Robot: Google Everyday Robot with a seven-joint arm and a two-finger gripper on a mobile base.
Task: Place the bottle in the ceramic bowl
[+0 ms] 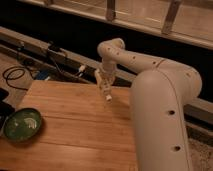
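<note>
My gripper [104,85] hangs from the white arm above the far part of the wooden table [75,135]. It is shut on the small white bottle [107,96], whose lower end pokes out below the fingers, a little above the tabletop. The dark green ceramic bowl [22,124] with pale streaks inside sits at the table's left edge, well to the left of and nearer than the gripper. Nothing lies in the bowl.
The robot's bulky white arm body [162,115] fills the right side of the view. Black cables [15,75] and a rail with small devices [55,50] run behind the table. A dark object [4,107] sits beside the bowl at the left edge.
</note>
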